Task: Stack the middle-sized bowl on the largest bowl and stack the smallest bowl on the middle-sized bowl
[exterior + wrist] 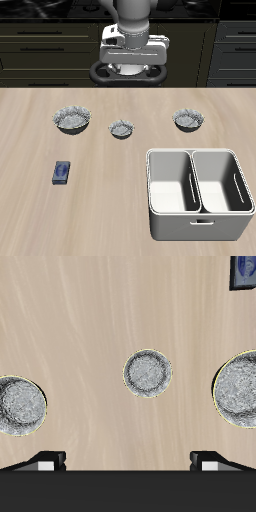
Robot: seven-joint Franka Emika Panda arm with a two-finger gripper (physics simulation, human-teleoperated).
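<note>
The gripper (133,68) hangs high over the back of the table with its two fingers (47,461) spread wide and nothing between them; only the finger ends show at the frame's edge in the wrist view. Almost directly beneath the fingers, a little toward the table's front, sits the smallest bowl (122,128), upright on the wood, between the other two. Out to one side of it stands the largest bowl (72,119), and well apart on the other side the middle-sized bowl (187,120); all three are in a rough row, none touching another. By that layout, I judge that no stacking is done yet: both lifts remain, the middle-sized bowl first onto the largest, then the smallest on top. Farther from the fingers, toward the front edge, a small blue box (62,172) lies flat beyond the largest bowl, and a white two-compartment bin (198,228) stands beyond the middle-sized bowl, both compartments holding nothing. The tabletop (110,200) is pale wood-grain planking; behind the arm runs a bank of dark cabinets.
</note>
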